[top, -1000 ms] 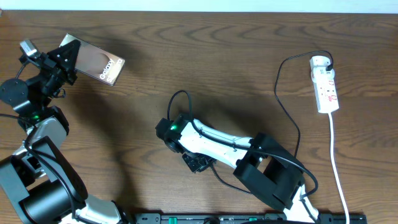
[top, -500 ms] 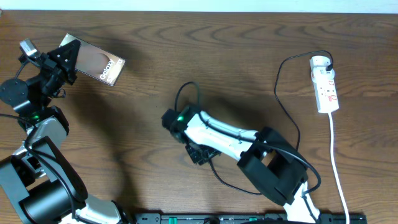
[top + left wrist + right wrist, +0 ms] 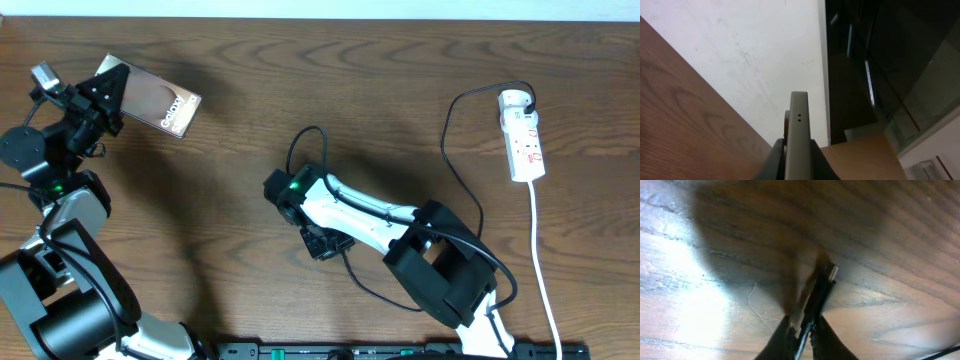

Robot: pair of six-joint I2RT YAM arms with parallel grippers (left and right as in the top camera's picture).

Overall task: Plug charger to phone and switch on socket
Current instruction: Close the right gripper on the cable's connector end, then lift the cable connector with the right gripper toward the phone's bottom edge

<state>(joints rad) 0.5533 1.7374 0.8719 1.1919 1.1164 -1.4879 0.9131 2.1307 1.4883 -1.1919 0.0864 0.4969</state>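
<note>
The phone (image 3: pixel 160 103), a dark brown slab with pale lettering, is held off the table at the far left by my left gripper (image 3: pixel 110 90), shut on one end. In the left wrist view the phone's grey edge (image 3: pixel 799 120) stands between the jaws (image 3: pixel 799 160). My right gripper (image 3: pixel 274 188) at the table's middle is shut on the charger cable (image 3: pixel 455 150) near its plug. In the right wrist view the plug tip (image 3: pixel 831 272) sticks out past the jaws (image 3: pixel 801 330), just above the wood. The socket (image 3: pixel 526 140), a white strip, lies at the far right with the cable's other end at its top end.
The strip's white cord (image 3: pixel 540 250) runs down toward the front edge at the right. The right arm's own wire loops above the right gripper (image 3: pixel 305 135) and the black cable trails under the right arm (image 3: pixel 380 225). The wooden table (image 3: pixel 230 250) lies between the two arms.
My right gripper has moved a little away from the front edge with the cable, and the loop of the arm's own wire shifted with it. The left arm and phone have not moved.
</note>
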